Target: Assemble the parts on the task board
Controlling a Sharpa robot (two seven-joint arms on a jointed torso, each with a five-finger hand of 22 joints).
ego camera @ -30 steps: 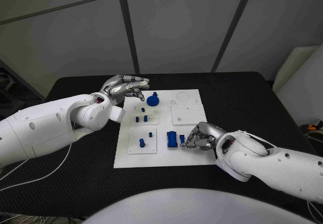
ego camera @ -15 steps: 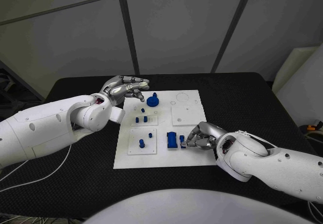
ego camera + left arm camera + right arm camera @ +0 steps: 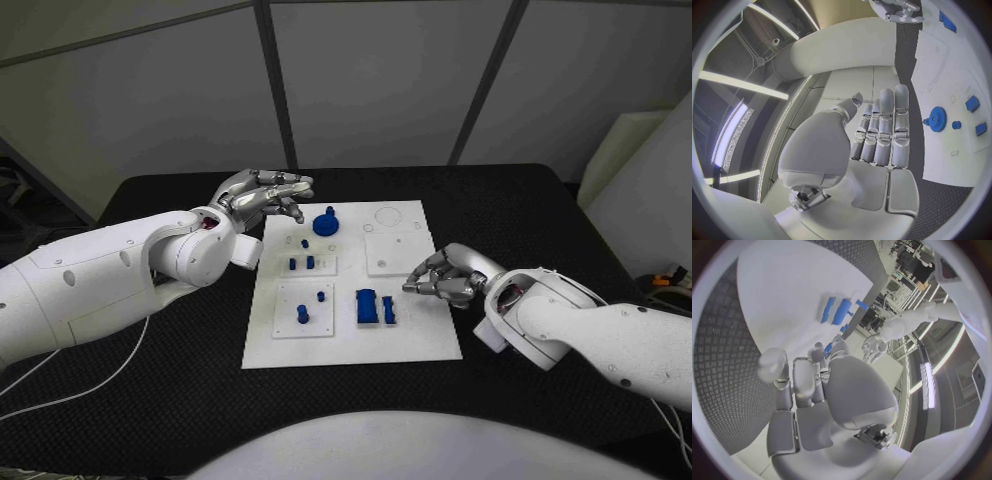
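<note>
The white rectangular task board (image 3: 351,335) lies flat on the black counter (image 3: 173,380), its long axis running from the near edge away toward the far wall.

Nearest on it, a square inset plate carries 2 small blue pegs (image 3: 303,314) that stand upright. Just right of that plate lie a blue rectangular block (image 3: 368,305) and a thinner blue bar (image 3: 389,310), side by side and close together, both with their long axes along the board's length.

Off the board's right edge, level with these pieces, the right hand (image 3: 443,278) hovers with its silver fingers (image 3: 418,284) curled in toward the palm. In the right wrist view the right hand (image 3: 811,385) has nothing in it, and the fingers (image 3: 786,390) bend inward above the white board (image 3: 798,285).

Farther along, a second inset plate holds 2 short blue pins (image 3: 302,264), upright and near each other.

Near the far end stands a blue gear-shaped part with a small knob at its far edge, its axis upright. In the left wrist view the same blue gear (image 3: 936,119) shows its toothed rim face-on.

The left hand (image 3: 261,195) hangs just left of the gear, over the board's far left corner, apart from it. Its fingers (image 3: 882,130) lie straight and close together, holding nothing.
</note>
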